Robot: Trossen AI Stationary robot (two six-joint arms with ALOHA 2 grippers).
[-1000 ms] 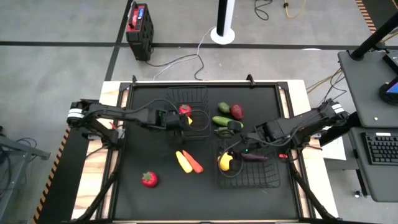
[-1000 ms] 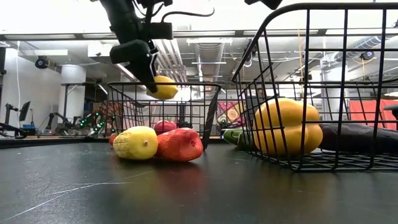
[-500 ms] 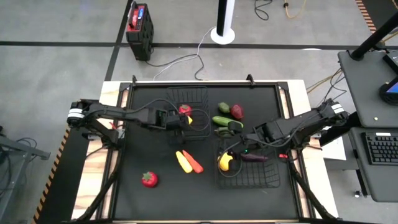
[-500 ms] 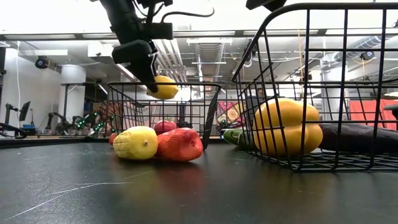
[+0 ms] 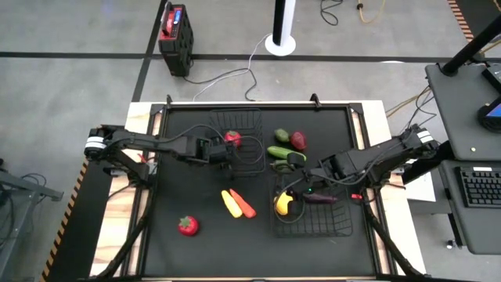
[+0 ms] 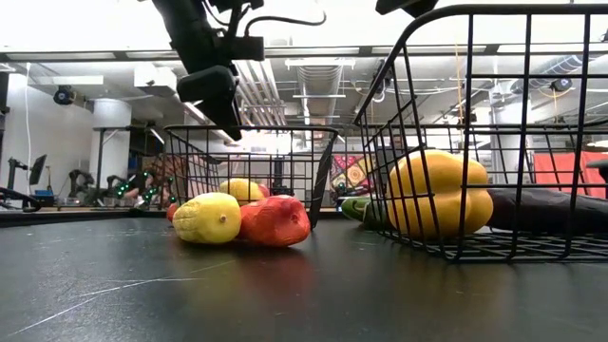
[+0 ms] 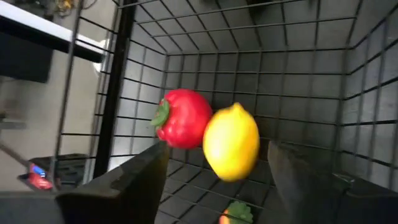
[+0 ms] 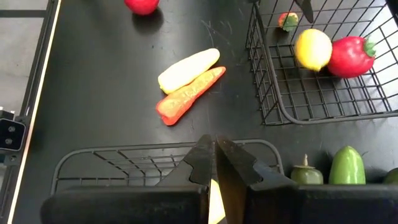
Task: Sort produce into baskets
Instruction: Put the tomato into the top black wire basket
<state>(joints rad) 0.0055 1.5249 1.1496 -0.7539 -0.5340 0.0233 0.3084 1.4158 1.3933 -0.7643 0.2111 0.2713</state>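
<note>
Black mat surface on a wood-edged bench, grey floor around, a red-topped black box on the floor behind it, a desk w/ keyboard to the right.

Far basket sits near the back, left of centre. The left end effector hangs over its front-left part, fingers spread, nothing between them; the lemon is loose just beyond the fingers in the left wrist view, and in the low view it lies on the basket floor. It sits beside the red pepper, the two look to be touching. A small strawberry lies in the same basket, apart from them.

Near basket is right of centre, holds a yellow pepper and a dark eggplant. The right end effector hovers over that basket's back rim, fingers pressed together, empty.

Loose on the mat: yellow corn and orange carrot side by side near centre, a tomato front-left, well apart. Btwn the baskets a cluster of green veg w/ a dark red piece at the back.
</note>
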